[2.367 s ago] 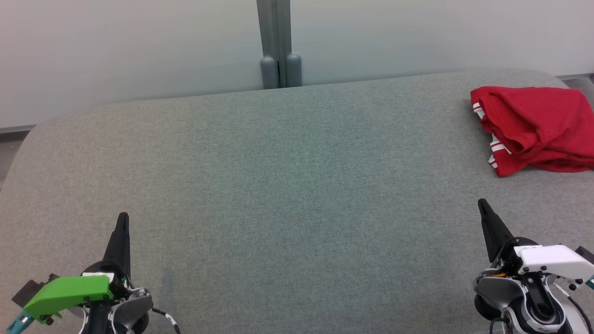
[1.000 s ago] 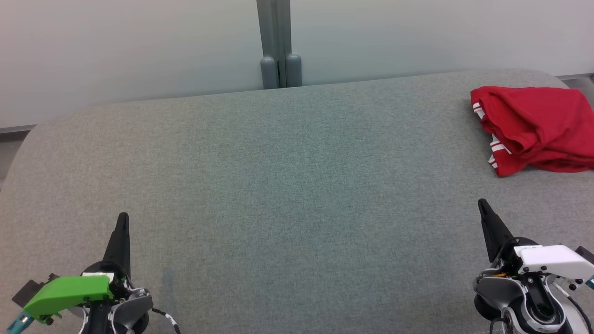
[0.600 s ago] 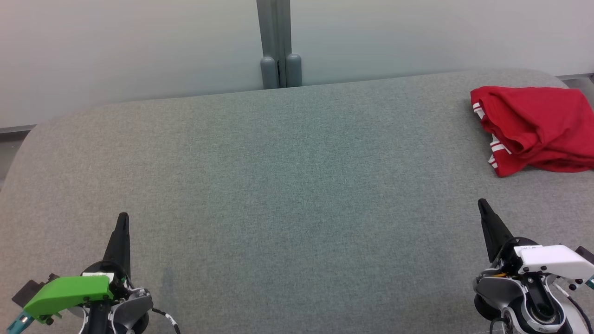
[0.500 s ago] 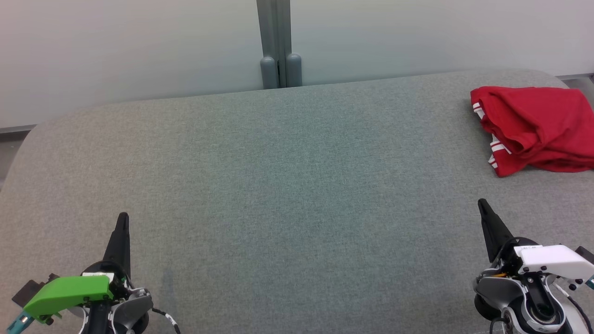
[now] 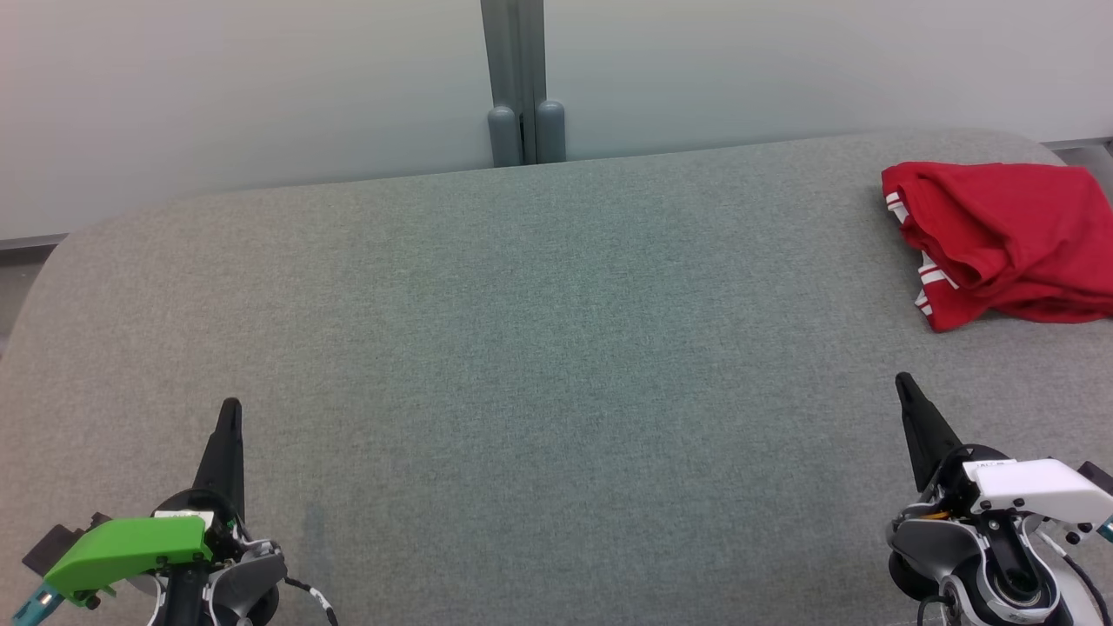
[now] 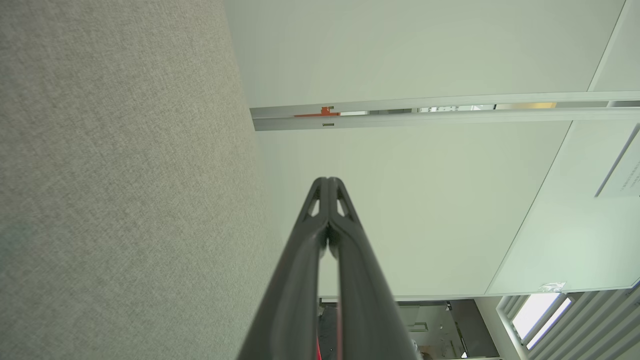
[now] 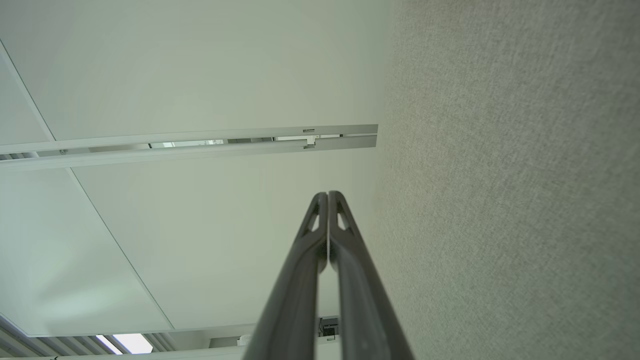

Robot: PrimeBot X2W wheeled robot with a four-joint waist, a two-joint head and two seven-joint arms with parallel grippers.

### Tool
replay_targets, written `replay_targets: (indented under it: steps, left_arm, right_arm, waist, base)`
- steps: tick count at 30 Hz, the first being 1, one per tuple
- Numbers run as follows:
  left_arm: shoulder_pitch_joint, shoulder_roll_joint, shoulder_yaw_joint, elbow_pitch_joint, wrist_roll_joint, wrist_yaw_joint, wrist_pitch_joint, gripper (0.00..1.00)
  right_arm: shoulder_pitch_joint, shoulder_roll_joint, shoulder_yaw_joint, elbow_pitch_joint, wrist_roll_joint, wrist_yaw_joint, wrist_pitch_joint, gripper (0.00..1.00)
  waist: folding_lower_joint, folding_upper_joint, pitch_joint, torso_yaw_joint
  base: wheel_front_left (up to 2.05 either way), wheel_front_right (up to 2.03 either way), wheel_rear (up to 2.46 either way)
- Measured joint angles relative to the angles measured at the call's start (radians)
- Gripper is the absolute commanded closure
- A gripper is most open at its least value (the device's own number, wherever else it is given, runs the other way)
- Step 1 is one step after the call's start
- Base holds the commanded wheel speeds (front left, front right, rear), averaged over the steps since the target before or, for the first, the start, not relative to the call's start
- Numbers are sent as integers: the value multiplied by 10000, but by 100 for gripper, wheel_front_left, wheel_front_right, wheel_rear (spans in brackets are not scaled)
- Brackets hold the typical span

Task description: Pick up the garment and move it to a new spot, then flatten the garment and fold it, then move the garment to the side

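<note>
Both pincers are pressed fully shut with nothing between the fingers. The left gripper [image 5: 229,410] sits by the near left corner of the bench [image 5: 539,330], the right gripper [image 5: 905,384] by the near right corner. Each wrist view shows its two dark fingers meeting tip to tip against the pale wall panel [image 5: 261,87].

Each wrist is rolled onto its side, so the grey upholstery runs up one flank of its own view. The fingers point roughly level toward the far edge, hovering low over the bench, and the right pair leans a little inward. The left wrist has a green cover, the right a white one.

The red garment [image 5: 1000,230], with white stripes at its hems, lies in a loose, rumpled bundle at the far right corner. It is well apart from both grippers and partly cut off by the picture's edge.

This fits two stages: a heap waiting to be carried to a working spot, or a roughly folded piece already set aside. My judgement stops there. Either way, the closed tips are best kept off the cloth so they do not snag and disturb the bundle.
</note>
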Motion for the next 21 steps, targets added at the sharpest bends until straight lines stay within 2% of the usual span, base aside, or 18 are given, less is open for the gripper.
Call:
replay_targets:
  steps: [21]
  left_arm:
    - [0,0,0,0,0,0,0,100]
  right_arm:
    - [0,0,0,2,0,0,0,100]
  waist:
    - [0,0,0,0]
  base:
    - [0,0,0]
